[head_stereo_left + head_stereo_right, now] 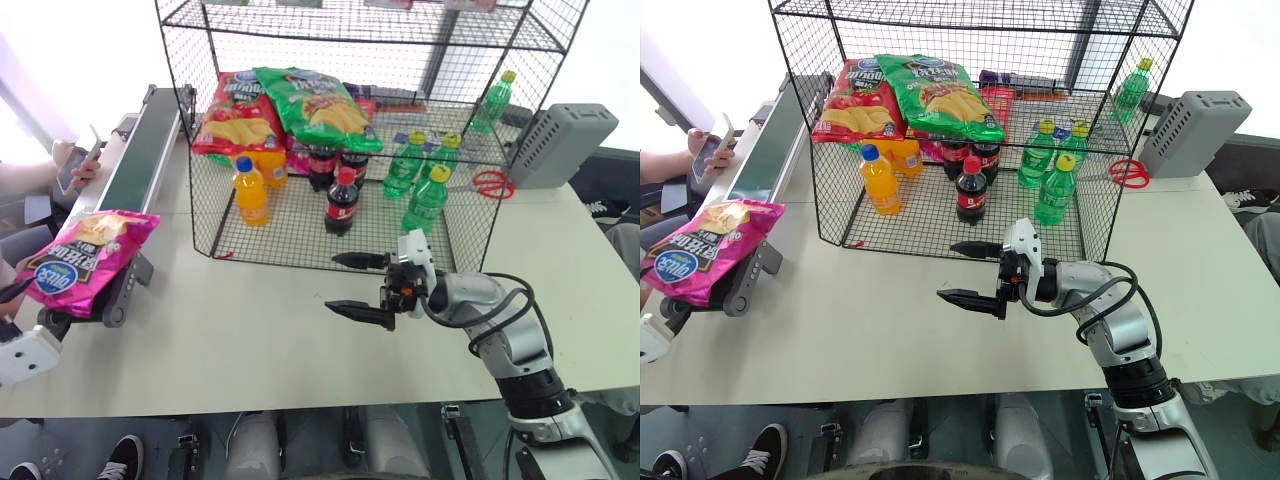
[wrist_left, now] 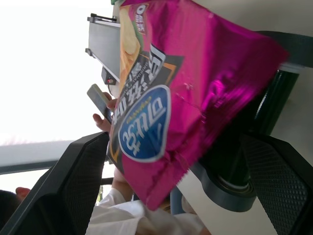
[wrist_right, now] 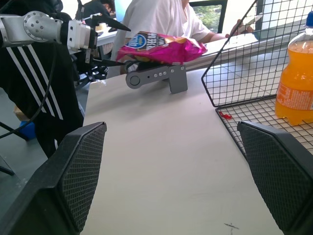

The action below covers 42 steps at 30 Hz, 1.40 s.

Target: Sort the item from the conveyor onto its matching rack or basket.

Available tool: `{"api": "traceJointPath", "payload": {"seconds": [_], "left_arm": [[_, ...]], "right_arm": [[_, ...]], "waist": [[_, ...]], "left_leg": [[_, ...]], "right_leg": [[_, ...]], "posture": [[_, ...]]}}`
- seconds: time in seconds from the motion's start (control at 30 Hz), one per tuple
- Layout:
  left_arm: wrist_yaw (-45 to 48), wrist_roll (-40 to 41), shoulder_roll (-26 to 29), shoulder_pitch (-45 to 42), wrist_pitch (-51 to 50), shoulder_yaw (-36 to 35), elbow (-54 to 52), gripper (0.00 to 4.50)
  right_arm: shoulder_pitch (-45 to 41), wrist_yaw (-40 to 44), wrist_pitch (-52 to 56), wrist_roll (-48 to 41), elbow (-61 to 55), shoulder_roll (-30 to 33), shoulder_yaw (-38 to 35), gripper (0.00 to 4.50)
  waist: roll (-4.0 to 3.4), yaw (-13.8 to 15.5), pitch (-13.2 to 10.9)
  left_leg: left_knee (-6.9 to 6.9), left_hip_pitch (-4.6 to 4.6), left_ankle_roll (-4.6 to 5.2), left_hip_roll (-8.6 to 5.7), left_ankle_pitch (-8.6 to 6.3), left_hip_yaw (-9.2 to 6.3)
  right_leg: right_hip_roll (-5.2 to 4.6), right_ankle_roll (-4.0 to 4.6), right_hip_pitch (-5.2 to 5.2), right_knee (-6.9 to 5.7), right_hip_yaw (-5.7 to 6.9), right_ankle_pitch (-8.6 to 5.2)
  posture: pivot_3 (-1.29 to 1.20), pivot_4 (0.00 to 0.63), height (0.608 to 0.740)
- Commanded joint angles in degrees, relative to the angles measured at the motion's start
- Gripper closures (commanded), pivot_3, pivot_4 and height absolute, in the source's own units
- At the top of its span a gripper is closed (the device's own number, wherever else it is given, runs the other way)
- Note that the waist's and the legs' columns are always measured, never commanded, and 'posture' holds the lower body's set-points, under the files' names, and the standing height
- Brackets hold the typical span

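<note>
Lying at the near end of the conveyor (image 1: pixel 135 165), the magenta chip bag (image 1: pixel 85 255) overhangs the belt's edge, logo up. In the right wrist view, the left gripper (image 3: pixel 105 41) sits just beside it with fingers spread, 1 above and 1 below, nothing pinched. The right gripper (image 1: pixel 358 285) hangs spread and empty over the table (image 1: pixel 250 340) before the rack (image 1: pixel 330 150). A good grasp probably means sliding the left fingers around the bag's near edge and closing gently on the crinkly seam, since a full bag may slip or crush.
</note>
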<state>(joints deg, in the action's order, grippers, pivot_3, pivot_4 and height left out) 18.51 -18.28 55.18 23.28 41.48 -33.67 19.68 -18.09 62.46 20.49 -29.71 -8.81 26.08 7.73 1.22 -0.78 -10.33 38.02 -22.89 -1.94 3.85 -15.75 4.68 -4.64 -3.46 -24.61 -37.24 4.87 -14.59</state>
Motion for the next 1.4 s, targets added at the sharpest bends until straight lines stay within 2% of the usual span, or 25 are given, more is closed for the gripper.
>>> {"api": "traceJointPath", "payload": {"seconds": [0.03,0.13,0.23,0.47,0.5,0.57,0.63,0.77,0.87,0.9,0.93,1.0,1.1,1.2,1.3,1.4], "left_arm": [[-0.75,0.41,1.11,-1.35,0.03,1.52,0.69,0.00],[0.64,2.12,0.76,-2.50,0.05,3.61,0.91,0.00],[1.43,3.25,0.99,-3.03,0.09,4.45,0.48,0.76],[3.28,7.50,0.95,-3.90,-0.89,4.29,0.06,4.15],[3.62,8.33,0.76,-3.98,-1.43,4.17,-0.11,4.47],[4.18,13.22,-0.61,-5.29,-3.44,2.94,-1.57,4.47],[6.44,22.15,-2.22,-7.12,-7.26,1.13,-4.43,4.47],[16.44,44.17,-3.53,-8.42,-20.04,-2.93,-14.35,4.47],[23.27,65.85,-3.97,-6.99,-37.18,-7.58,-24.28,4.47],[25.09,79.36,-3.66,-3.84,-47.92,-9.81,-29.12,4.47],[27.81,87.75,-3.30,-0.65,-55.77,-11.11,-32.75,4.47],[30.86,97.13,-2.56,3.21,-65.69,-12.19,-37.37,4.47],[32.04,107.43,-1.17,5.35,-76.14,-11.52,-42.44,4.47],[33.63,115.38,-0.46,2.79,-83.27,-6.72,-46.03,4.47],[33.08,118.22,-0.70,-3.08,-86.53,-1.28,-47.13,4.47],[33.46,119.76,-1.85,-9.05,-89.28,3.85,-45.69,4.47]], "right_arm": [[-0.89,-0.31,-1.14,-0.21,-2.70,0.36,-1.19,0.04],[-1.16,-0.56,-1.18,-0.21,-2.90,0.59,-1.52,0.04],[-1.04,-0.61,-1.27,-0.12,-3.07,0.78,-1.47,0.00],[-1.19,-1.04,-2.06,0.58,-2.83,0.86,-1.22,0.00],[-1.19,-1.04,-2.12,0.58,-2.81,0.90,-1.17,0.00],[-1.17,-1.16,-2.17,0.59,-2.70,0.83,-1.19,0.00],[-1.15,-1.21,-2.64,1.05,-2.30,0.82,-1.09,0.00],[-1.51,-0.76,-2.47,0.78,-1.96,1.04,-1.33,0.00],[-2.17,-0.30,-1.21,-0.49,-1.47,1.26,-1.99,0.00],[-2.76,-0.41,1.55,-3.15,-1.74,1.22,-3.05,0.00],[-3.29,-0.57,4.51,-5.82,-2.18,1.30,-3.98,0.00],[-3.77,0.12,8.87,-9.27,-3.52,2.38,-4.70,0.00],[-3.93,1.32,15.62,-14.59,-5.58,4.39,-5.53,0.00],[-3.63,4.06,27.18,-22.73,-7.46,9.53,-6.05,0.00],[-3.72,5.14,33.71,-26.68,-7.61,12.94,-6.13,0.00],[-4.60,5.86,35.17,-26.47,-4.97,14.01,-6.07,0.00]], "waist": [[0.00,0.01,0.00],[0.01,0.01,0.00],[0.01,0.01,0.01],[0.02,0.00,0.01],[0.02,0.00,0.01],[0.02,0.01,0.01],[0.02,0.10,0.01],[0.22,0.04,0.13],[0.20,-0.06,0.11],[0.20,-0.15,0.11],[0.23,-0.53,0.10],[0.11,-0.58,0.05],[0.10,-0.05,0.04],[0.04,0.41,0.00],[0.03,0.43,0.01],[0.04,0.10,0.02]], "left_leg": [[0.00,0.00,0.00,0.00,0.00,0.00],[0.00,0.00,0.00,0.00,0.00,0.01],[0.00,0.00,0.00,-0.01,0.00,0.01],[0.00,0.01,0.00,0.00,0.00,0.01],[0.00,0.01,0.00,-0.01,0.00,0.01],[0.00,0.01,0.00,0.00,0.00,0.01],[0.01,0.01,0.00,-0.01,0.00,0.01],[0.03,-0.01,0.00,0.00,0.00,-0.05],[0.04,0.01,-0.01,0.00,0.01,-0.08],[0.04,0.04,-0.01,-0.01,0.01,-0.07],[0.04,0.04,-0.01,-0.01,0.01,-0.07],[0.03,0.14,-0.01,0.08,0.01,-0.15],[0.02,0.24,-0.01,0.00,0.01,-0.14],[0.03,0.26,-0.01,-0.02,0.01,-0.16],[0.07,0.32,-0.01,-0.09,0.01,-0.15],[0.06,0.33,0.00,-0.09,0.01,-0.16]], "right_leg": [[0.00,0.00,0.00,0.00,0.00,0.00],[0.00,0.00,0.00,0.00,0.00,0.00],[0.00,0.00,0.00,-0.01,0.00,0.00],[0.00,0.00,0.00,-0.02,0.00,0.01],[0.00,0.00,0.00,-0.02,0.00,0.01],[0.00,-0.01,0.00,-0.02,0.00,0.01],[0.00,-0.01,0.01,-0.03,0.00,0.01],[-0.01,-0.01,0.03,-0.05,0.00,0.01],[-0.01,-0.01,0.04,-0.09,0.00,0.01],[-0.01,-0.01,0.05,-0.10,-0.01,0.01],[-0.01,-0.01,0.05,-0.09,-0.02,0.01],[-0.02,-0.02,0.07,-0.12,-0.15,0.01],[0.06,-0.01,0.16,-0.12,-0.17,-0.01],[0.13,0.06,0.24,-0.12,-0.11,-0.04],[0.06,0.20,0.32,-0.09,-0.15,-0.12],[0.15,0.19,0.32,-0.11,-0.16,-0.11]], "posture": [[0.00,0.150,0.740],[0.00,0.150,0.740],[0.00,0.150,0.740],[0.00,0.150,0.740],[0.00,0.150,0.740],[0.00,0.150,0.740],[0.00,0.150,0.740],[0.00,0.150,0.740],[0.00,0.150,0.740],[0.00,0.150,0.740],[0.00,0.150,0.740],[0.00,0.150,0.740],[0.00,0.150,0.740],[0.00,0.150,0.740],[0.00,0.150,0.740],[0.00,0.150,0.740]]}}
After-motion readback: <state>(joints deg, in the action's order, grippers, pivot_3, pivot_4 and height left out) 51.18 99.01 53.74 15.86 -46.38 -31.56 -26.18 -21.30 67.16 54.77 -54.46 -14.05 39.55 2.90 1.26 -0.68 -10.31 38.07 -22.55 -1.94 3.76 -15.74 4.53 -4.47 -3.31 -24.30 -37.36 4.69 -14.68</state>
